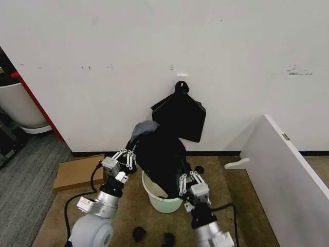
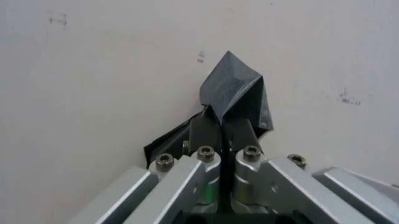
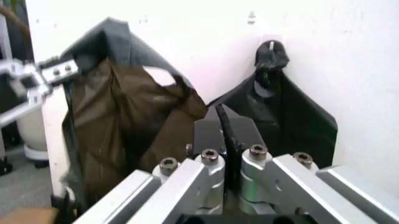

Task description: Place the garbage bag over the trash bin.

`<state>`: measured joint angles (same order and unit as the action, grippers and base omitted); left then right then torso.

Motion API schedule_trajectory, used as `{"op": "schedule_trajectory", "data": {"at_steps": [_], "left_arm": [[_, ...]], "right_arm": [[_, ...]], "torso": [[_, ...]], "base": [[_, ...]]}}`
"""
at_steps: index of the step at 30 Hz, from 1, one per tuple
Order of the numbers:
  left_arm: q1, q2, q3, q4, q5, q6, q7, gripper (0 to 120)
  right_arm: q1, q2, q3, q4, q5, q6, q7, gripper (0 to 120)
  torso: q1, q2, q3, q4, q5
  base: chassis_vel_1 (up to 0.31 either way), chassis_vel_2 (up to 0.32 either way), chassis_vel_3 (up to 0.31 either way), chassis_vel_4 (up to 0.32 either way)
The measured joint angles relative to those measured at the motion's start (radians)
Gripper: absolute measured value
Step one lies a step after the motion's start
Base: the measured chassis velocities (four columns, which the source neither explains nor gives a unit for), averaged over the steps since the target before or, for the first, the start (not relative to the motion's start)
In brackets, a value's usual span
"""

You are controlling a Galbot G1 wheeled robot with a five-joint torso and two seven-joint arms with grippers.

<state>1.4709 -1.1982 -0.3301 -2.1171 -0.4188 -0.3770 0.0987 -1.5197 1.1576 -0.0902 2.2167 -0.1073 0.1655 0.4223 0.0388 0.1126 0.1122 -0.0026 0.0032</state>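
The garbage bag (image 1: 160, 157), glossy black film, hangs stretched between my two grippers just above the trash bin (image 1: 154, 194), a white round bucket on the floor by the wall. Its lower end dips into the bin's mouth. My left gripper (image 1: 128, 157) is shut on the bag's upper left edge, and a pinched fold of film (image 2: 234, 88) stands up past its fingers (image 2: 206, 128). My right gripper (image 1: 188, 180) is shut on the bag's lower right edge; from its wrist the bag (image 3: 128, 119) hangs open, with the left gripper (image 3: 39, 75) at its far side.
A flat black house-shaped stack (image 1: 180, 116) hangs on a wall hook right behind the bin. A slanted white panel (image 1: 285, 170) stands to the right, flat cardboard (image 1: 77, 172) lies to the left, and small black scraps (image 1: 139, 234) lie near my base. A white tub (image 1: 18, 105) is far left.
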Motion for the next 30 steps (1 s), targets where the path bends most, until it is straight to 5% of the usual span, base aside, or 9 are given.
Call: {"op": "schedule_trajectory", "data": {"at_steps": [5,9,21,30], "left_arm": [[-0.009,-0.001,0.004,0.0,-0.015,-0.001,0.01,0],[-0.01,0.0,0.007,0.0,-0.017,-0.001,0.014,0],[-0.023,0.004,0.018,0.018,-0.003,0.007,0.019,0],[-0.024,0.016,0.013,0.023,-0.005,0.009,0.021,0]], "right_arm": [[-0.013,-0.007,-0.004,-0.008,-0.016,-0.001,-0.001,0],[-0.051,-0.023,-0.026,0.009,0.004,-0.033,0.025,14],[-0.161,-0.075,-0.051,0.151,0.517,-0.283,0.21,58],[-0.04,-0.043,-0.064,0.143,0.53,-0.28,0.17,91]], "torso": [[0.0,0.0,0.0,0.0,0.0001],[0.0,0.0,0.0,0.0,0.0001],[0.0,0.0,0.0,-0.0001,0.0002],[0.0,0.0,0.0,0.0001,0.0]], "base": [[0.0,0.0,0.0,0.0],[0.0,0.0,0.0,0.0],[0.0,0.0,0.0,0.0],[0.0,0.0,0.0,0.0]]}}
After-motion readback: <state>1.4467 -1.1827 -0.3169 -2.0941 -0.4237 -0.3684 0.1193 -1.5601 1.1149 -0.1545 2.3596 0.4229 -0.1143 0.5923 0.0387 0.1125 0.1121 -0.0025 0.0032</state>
